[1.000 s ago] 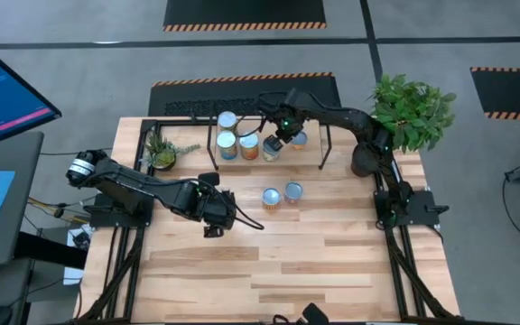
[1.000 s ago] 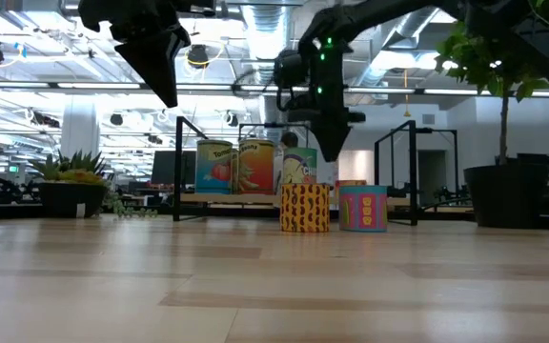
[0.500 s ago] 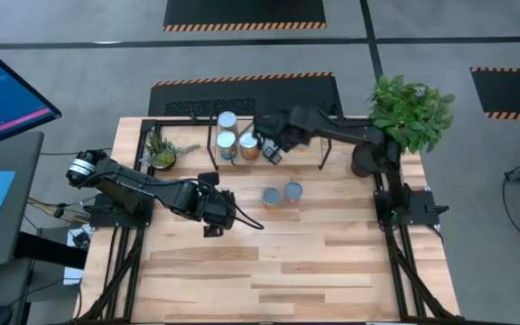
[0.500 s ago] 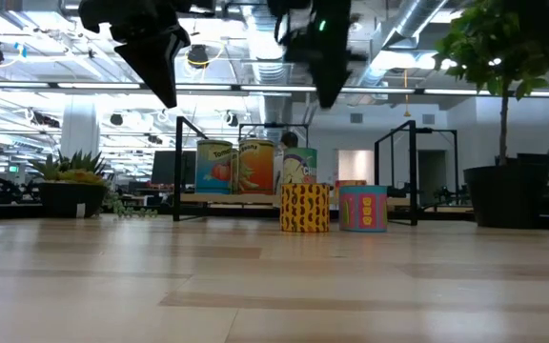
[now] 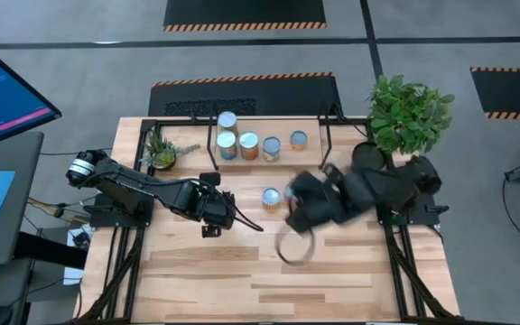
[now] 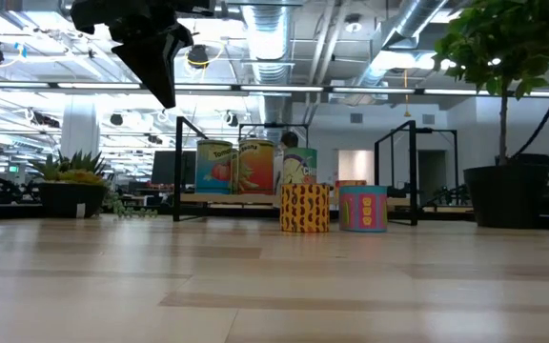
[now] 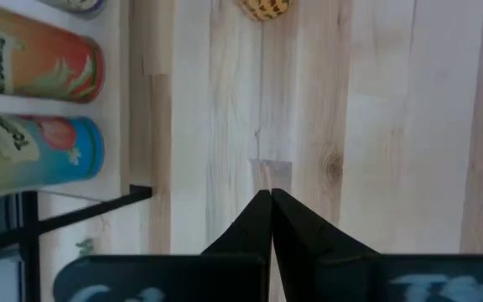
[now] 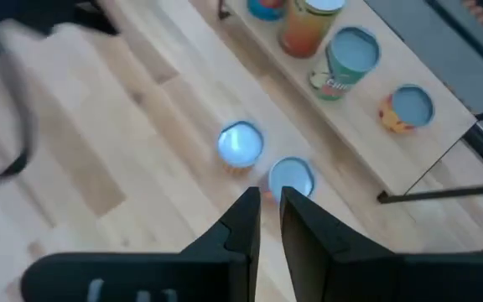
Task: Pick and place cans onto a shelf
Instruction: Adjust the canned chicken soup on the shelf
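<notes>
The shelf point(image 5: 314, 153) stands at the table's far edge and carries several cans on their bases, among them a green one point(image 8: 352, 55) and an orange one point(image 8: 407, 109). Two cans stand on the table in front of it: a yellow patterned one point(image 6: 305, 208) and a teal one point(image 6: 363, 208). My right gripper point(image 8: 267, 200), blurred in the high view point(image 5: 301, 206), hangs high over these two, its fingers a narrow gap apart with nothing between them. My left gripper point(image 7: 271, 197) hovers shut and empty left of centre point(image 5: 213, 218).
A tall potted plant point(image 5: 409, 113) stands at the far right corner. A small plant point(image 5: 161, 149) sits left of the shelf. The shelf's black legs point(image 6: 176, 167) rise from the table. Bare planks stretch across the near half of the table point(image 5: 269, 280).
My right gripper has left the shelf, risen out of the low view and swung fast toward the near edge; it now hangs over the two table cans. The can it stood over stays upright on the shelf.
</notes>
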Controlling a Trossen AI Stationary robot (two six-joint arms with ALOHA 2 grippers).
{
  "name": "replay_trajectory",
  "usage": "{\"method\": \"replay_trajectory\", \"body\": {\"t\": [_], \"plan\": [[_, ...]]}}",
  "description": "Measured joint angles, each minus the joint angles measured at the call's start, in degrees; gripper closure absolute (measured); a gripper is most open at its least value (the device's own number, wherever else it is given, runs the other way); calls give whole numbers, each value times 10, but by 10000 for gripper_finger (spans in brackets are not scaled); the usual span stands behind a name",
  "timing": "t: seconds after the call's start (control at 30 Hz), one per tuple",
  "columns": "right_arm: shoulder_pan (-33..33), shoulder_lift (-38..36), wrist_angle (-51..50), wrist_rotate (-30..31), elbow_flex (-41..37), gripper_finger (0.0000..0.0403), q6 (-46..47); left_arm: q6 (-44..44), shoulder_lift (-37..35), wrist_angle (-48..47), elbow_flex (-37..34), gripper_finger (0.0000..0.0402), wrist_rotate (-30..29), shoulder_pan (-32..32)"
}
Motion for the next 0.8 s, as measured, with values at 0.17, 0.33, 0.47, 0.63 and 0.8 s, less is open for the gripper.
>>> {"method": "replay_trajectory", "body": {"t": [0.17,0.33,0.47,0.63,0.8], "plan": [[91,-1,6,-10,-22,335,96,23,0,0,0,401,0,0],[125,-13,3,-152,-178,351,227,34,0,2,0,401,0,0],[140,-27,31,-191,-313,370,320,40,0,7,0,401,-1,0],[138,-89,241,-163,-500,395,348,44,0,25,0,402,0,0],[94,-143,573,-159,-689,392,299,44,0,41,0,401,0,0]]}}
